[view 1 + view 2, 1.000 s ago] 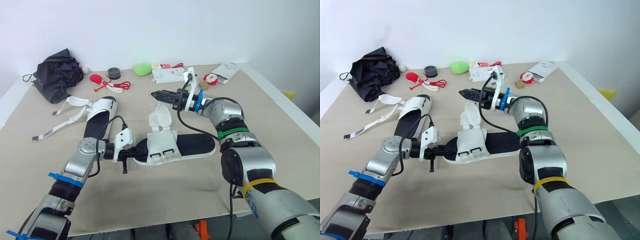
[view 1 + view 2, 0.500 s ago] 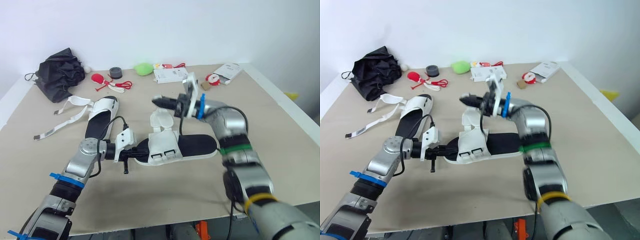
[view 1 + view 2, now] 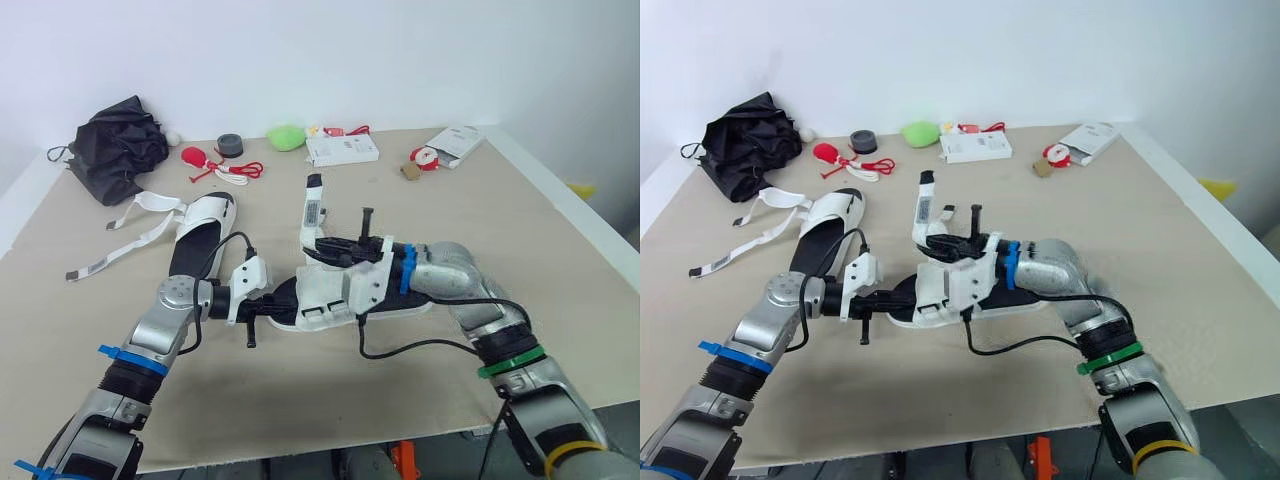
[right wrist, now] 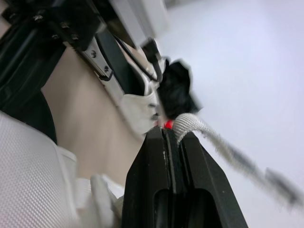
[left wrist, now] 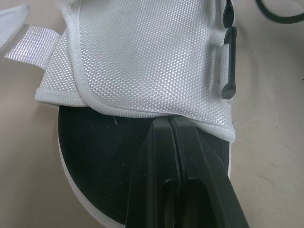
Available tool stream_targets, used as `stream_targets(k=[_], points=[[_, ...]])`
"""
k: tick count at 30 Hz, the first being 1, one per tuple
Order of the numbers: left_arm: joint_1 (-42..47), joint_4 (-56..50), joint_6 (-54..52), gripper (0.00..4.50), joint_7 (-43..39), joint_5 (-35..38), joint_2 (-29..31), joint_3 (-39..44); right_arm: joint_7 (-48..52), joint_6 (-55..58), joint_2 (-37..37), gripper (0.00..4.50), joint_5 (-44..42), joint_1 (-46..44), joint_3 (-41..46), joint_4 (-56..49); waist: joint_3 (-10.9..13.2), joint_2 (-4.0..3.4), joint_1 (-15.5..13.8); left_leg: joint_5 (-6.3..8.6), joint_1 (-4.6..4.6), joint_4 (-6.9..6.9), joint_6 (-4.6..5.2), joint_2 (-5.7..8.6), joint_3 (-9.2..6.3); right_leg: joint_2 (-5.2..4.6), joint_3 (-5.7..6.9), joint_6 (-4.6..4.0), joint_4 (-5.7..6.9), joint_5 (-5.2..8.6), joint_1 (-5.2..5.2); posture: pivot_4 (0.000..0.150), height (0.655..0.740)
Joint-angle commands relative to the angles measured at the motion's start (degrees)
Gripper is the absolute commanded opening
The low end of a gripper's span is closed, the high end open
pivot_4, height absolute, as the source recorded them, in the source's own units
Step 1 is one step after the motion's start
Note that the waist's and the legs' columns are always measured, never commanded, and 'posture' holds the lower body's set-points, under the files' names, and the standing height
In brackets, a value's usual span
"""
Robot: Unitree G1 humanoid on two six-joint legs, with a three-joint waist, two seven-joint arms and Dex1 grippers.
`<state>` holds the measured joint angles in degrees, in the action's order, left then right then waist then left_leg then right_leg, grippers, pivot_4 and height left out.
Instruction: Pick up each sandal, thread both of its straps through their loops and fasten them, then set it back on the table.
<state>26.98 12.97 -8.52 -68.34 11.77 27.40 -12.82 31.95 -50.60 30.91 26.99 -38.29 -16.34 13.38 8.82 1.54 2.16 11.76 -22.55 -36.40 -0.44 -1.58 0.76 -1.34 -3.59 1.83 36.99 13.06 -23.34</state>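
One sandal, with a black footbed (image 3: pixel 392 290) and a white mesh upper (image 3: pixel 335 292), lies mid-table. My left gripper (image 3: pixel 278 303) is shut at the edge of its upper, over the end of the footbed; the left wrist view has the fingers (image 5: pixel 175 142) shut above the black footbed, their tips at the hem of the mesh upper (image 5: pixel 142 57). My right gripper (image 3: pixel 322 246) is just above the upper, shut on a narrow white strap (image 3: pixel 311 205) that stands upright from it. In the right wrist view the strap (image 4: pixel 190 124) is pinched between the fingers. A second sandal (image 3: pixel 200 225) lies to the left with loose straps (image 3: pixel 140 205).
A black bag (image 3: pixel 115 148) sits at the back left. Along the back lie red trinkets (image 3: pixel 192 156), a black tape roll (image 3: pixel 229 147), a green lump (image 3: pixel 286 137), a white box (image 3: pixel 342 149) and a white packet (image 3: pixel 452 142). The table's right edge (image 3: pixel 590 235) runs diagonally.
My right arm has swung from behind the sandal down toward me, low over its upper. The strap now stands upright from its fingers. The left gripper has kept its place.
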Motion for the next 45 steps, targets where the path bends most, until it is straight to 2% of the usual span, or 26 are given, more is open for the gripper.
stream_targets(k=[1,4,11,18,21,24,28,29,33,37,41,43,45], points=[[-2.61,4.76,-2.37,0.00,0.98,-3.40,0.22,-3.03,-12.14,-11.32,2.16,0.06,10.61,-1.07,2.29,1.34,0.01,0.01,-0.05,0.00,0.00,0.00,0.00,0.00,-0.01,0.00,0.00,0.00,0.00,0.00,0.00,0.150,0.7400],[-3.00,4.48,-2.36,0.00,0.99,-3.34,0.16,-3.05,-20.97,-16.02,3.61,0.06,18.12,-0.73,3.63,1.67,0.01,0.02,-0.09,0.00,-0.01,0.00,0.00,0.01,0.02,-0.02,-0.04,-0.01,0.00,0.00,-0.01,0.150,0.7400],[-2.78,5.12,-2.28,0.00,0.92,-3.48,0.14,-2.88,-33.49,-21.46,6.25,0.06,25.55,0.31,7.26,-3.28,0.06,0.10,-0.19,0.00,-0.02,0.03,0.00,0.04,0.09,-0.03,-0.17,0.01,0.00,0.02,-0.02,0.150,0.7400],[-2.53,5.53,-2.30,0.00,0.78,-3.48,0.06,-2.75,-40.33,-21.22,7.98,0.06,31.18,0.51,7.36,-4.35,0.10,0.16,-0.04,0.00,0.02,0.16,0.00,0.03,0.16,0.03,-0.26,-0.02,0.00,0.07,-0.05,0.150,0.7400],[-1.48,6.67,-2.07,0.00,0.50,-3.66,-0.37,-3.04,-37.42,-18.96,9.01,0.90,29.20,0.12,4.94,-0.10,0.09,0.19,0.02,0.00,0.05,0.16,0.00,0.03,0.19,0.02,-0.29,-0.02,0.00,0.07,-0.03,0.150,0.7400],[-0.99,7.16,-1.95,0.00,0.39,-3.70,-0.74,-3.16,-36.27,-18.29,9.16,2.24,28.59,-0.47,3.12,0.85,0.09,0.25,0.06,-0.01,0.15,0.14,0.03,0.03,0.21,0.02,-0.32,-0.01,0.00,0.07,0.06,0.150,0.7400],[-1.09,7.26,-1.96,0.00,0.48,-3.61,-0.77,-2.98,-39.41,-19.91,10.07,4.28,31.49,-0.51,2.11,-0.35,0.09,0.25,0.06,-0.05,0.17,0.13,0.08,0.03,0.20,0.02,-0.33,0.00,0.01,0.06,0.06,0.150,0.7400],[-1.36,7.14,-2.06,0.00,0.53,-3.54,-0.65,-2.86,-41.52,-20.44,10.31,4.41,33.10,-0.30,2.29,-1.36,0.09,0.25,0.06,-0.05,0.17,0.13,0.08,0.03,0.20,0.02,-0.33,0.00,0.01,0.06,0.06,0.150,0.7400],[-1.76,6.93,-2.21,0.00,0.58,-3.46,-0.48,-2.69,-49.28,-20.09,10.78,4.41,38.79,0.06,2.87,-4.26,0.08,0.25,0.05,-0.05,0.16,0.13,0.08,0.03,0.21,0.02,-0.34,0.00,0.01,0.06,0.04,0.150,0.7400],[-1.45,7.48,-2.10,0.00,0.55,-3.49,-0.60,-2.59,-53.91,-18.48,11.83,4.41,40.26,-1.15,2.90,-2.64,0.08,0.26,0.06,-0.05,0.16,0.13,0.08,0.03,0.20,0.02,-0.35,-0.01,0.01,0.06,0.03,0.150,0.7400],[-1.00,7.74,-2.17,0.00,0.51,-3.51,-0.72,-2.61,-52.07,-18.91,13.56,4.41,37.09,-1.77,2.44,-1.74,0.08,0.27,0.07,-0.05,0.16,0.13,0.08,0.03,0.25,0.01,-0.39,-0.01,0.01,0.06,0.03,0.150,0.7400],[-1.02,7.75,-2.18,0.00,0.38,-3.48,-0.66,-2.65,-39.39,-16.84,17.06,4.41,23.96,-2.48,-1.07,1.98,0.08,0.27,0.07,-0.05,0.16,0.13,0.08,0.04,0.24,0.02,-0.39,0.00,0.01,0.06,0.04,0.150,0.7400],[-1.18,7.55,-2.39,0.00,0.21,-3.37,-0.66,-2.75,-25.05,-10.59,21.56,4.41,6.04,-0.79,-5.12,2.02,0.11,0.32,0.09,-0.05,0.16,0.13,0.09,0.04,0.23,0.02,-0.41,0.00,0.01,0.06,0.07,0.150,0.7400]])
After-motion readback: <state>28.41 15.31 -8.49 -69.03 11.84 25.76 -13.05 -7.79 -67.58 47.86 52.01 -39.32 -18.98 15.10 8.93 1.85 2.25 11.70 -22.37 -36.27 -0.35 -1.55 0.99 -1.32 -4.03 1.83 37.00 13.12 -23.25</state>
